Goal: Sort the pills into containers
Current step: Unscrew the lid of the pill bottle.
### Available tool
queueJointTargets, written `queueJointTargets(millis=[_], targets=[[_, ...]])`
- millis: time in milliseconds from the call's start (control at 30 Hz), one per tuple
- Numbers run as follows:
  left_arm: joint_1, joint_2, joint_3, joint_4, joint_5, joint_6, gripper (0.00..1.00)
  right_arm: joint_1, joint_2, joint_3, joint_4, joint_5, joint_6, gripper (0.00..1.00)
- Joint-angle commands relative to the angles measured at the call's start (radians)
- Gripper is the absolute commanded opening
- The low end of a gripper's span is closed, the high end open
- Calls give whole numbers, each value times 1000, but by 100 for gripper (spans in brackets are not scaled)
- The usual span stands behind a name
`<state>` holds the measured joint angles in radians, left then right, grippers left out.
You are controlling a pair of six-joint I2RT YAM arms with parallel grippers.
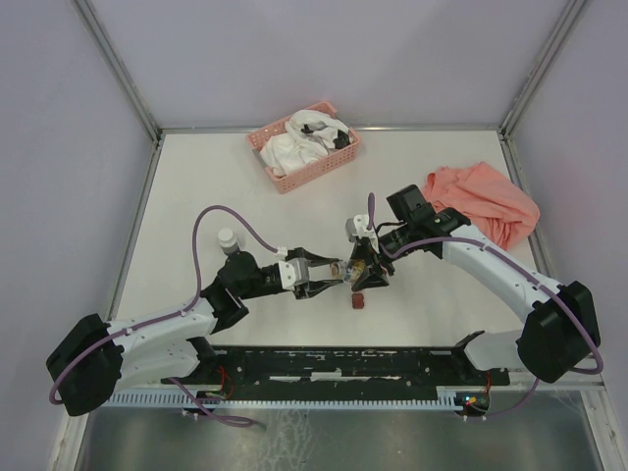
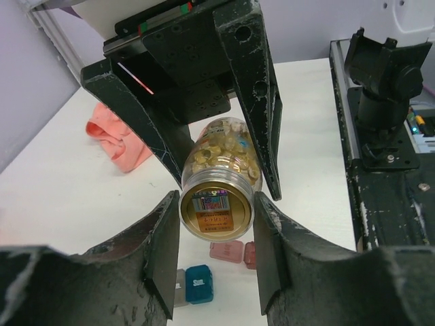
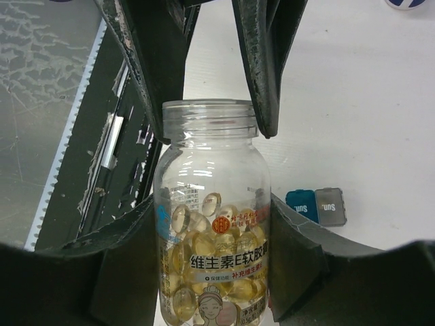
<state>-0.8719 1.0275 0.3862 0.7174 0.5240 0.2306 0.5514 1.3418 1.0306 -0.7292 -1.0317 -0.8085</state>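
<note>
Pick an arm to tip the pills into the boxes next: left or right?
Right, probably. The right gripper clamps the jar around its body, with the boxes on the table close by. The left gripper only brackets one end of the jar; I can't tell if it grips.

A robot lab test cell: a white table (image 1: 196,196) boxed in by bare pale walls (image 1: 59,147) on aluminium posts (image 1: 118,69), two arms (image 1: 157,324) bolted to a black rail (image 1: 343,368) along the frame's bottom
</note>
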Motion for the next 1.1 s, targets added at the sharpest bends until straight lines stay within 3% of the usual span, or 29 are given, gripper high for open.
queueJointTargets(millis=[0, 133, 300, 467, 567, 767, 833, 967, 1067], targets=[[0, -22, -5, 133, 2, -174, 3, -2, -16, 50, 19, -12, -13, 2], [0, -29, -49, 228, -44, -417, 3, -3, -11, 54, 26, 13, 3, 2], [-9, -59, -111, 318, -232, -796, 3, -3, -2, 53, 51, 47, 45, 2], [-47, -145, -60, 71, -454, -1046, 3, -2, 3, 53, 65, 56, 70, 2], [-87, -158, -2, -60, -520, -1087, 3, -2, 8, 54, 65, 57, 75, 2], [-108, -129, 20, -78, -507, -1071, 5, -2, 9, 53, 69, 57, 81, 2], [-108, -125, 20, -80, -497, -1053, 15, -2, 9, 53, 69, 57, 81, 2], [-107, -132, 5, -81, -489, -969, 66, -3, 8, 53, 68, 51, 81, 2], [-108, -159, -39, -66, -496, -878, 82, -3, 8, 53, 66, 46, 80, 2]])
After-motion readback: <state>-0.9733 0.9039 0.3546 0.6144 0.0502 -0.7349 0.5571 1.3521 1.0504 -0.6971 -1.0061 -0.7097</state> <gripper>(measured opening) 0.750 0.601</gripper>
